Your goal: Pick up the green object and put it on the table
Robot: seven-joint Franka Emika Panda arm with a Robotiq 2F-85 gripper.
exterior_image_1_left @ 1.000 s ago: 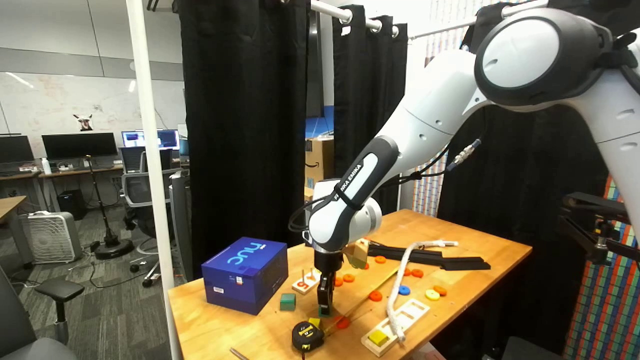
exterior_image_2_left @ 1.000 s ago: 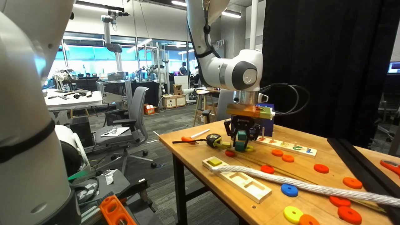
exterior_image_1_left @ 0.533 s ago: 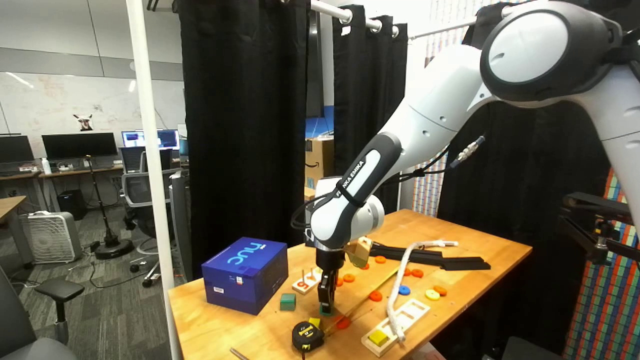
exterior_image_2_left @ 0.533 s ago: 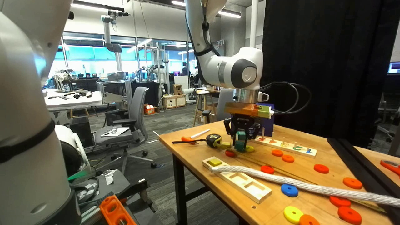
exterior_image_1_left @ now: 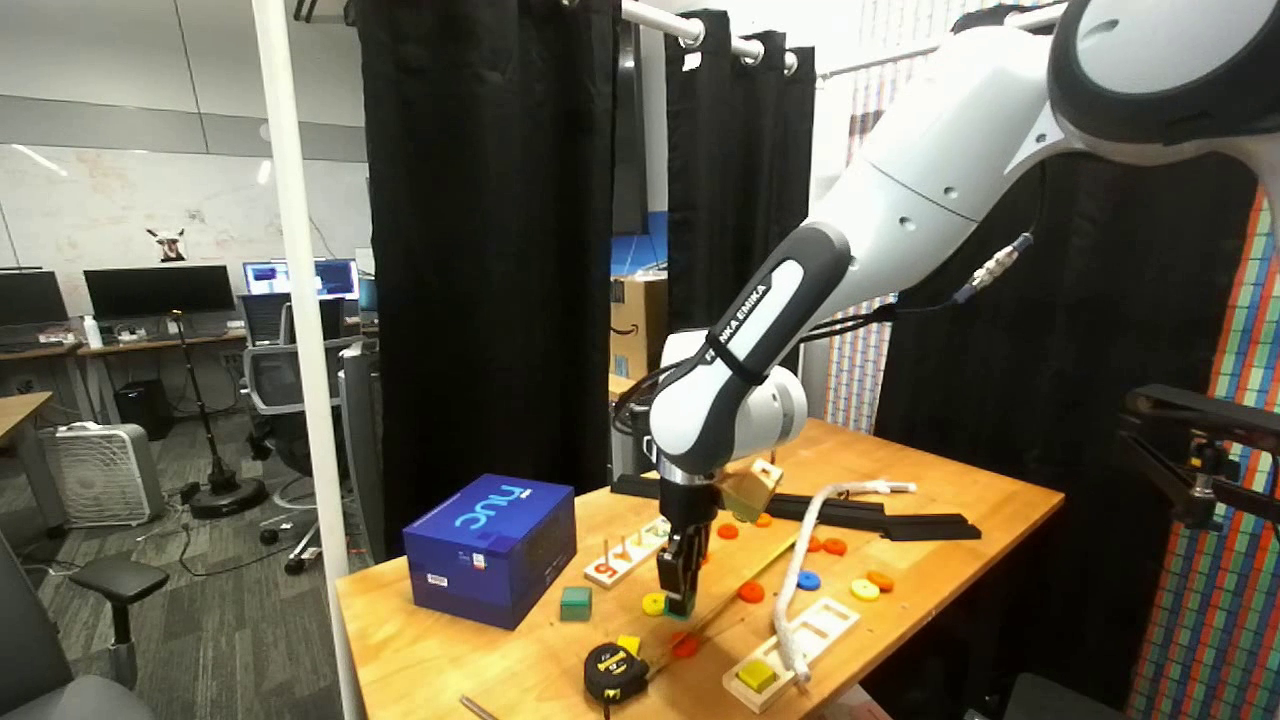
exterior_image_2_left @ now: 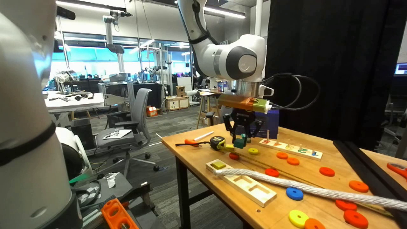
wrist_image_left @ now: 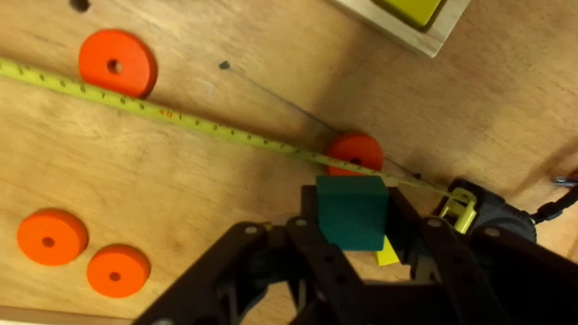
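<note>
A green block [wrist_image_left: 352,216] sits between the two fingers of my gripper [wrist_image_left: 348,201] in the wrist view, with a finger against each side. The gripper is shut on it. The held block also shows at the fingertips in both exterior views [exterior_image_1_left: 679,608] [exterior_image_2_left: 239,143], and there it looks a little above the light-brown wooden table [exterior_image_2_left: 197,162]. The gripper points down in both exterior views [exterior_image_1_left: 682,590] [exterior_image_2_left: 240,140]. A second green block [exterior_image_1_left: 576,603] rests on the table beside the blue box.
A tape measure [exterior_image_1_left: 615,672] with its tape [wrist_image_left: 226,133] drawn out, a small yellow block [exterior_image_1_left: 629,644] and a red disc [wrist_image_left: 359,151] lie near the gripper. A blue box [exterior_image_1_left: 490,550], a peg board [exterior_image_2_left: 291,149], a slotted board [exterior_image_2_left: 241,183], white rope [exterior_image_2_left: 286,181] and several discs stand around.
My gripper has risen and moved to the right in an exterior view, carrying the green block with it. A yellow ring on the table shows more fully now.
</note>
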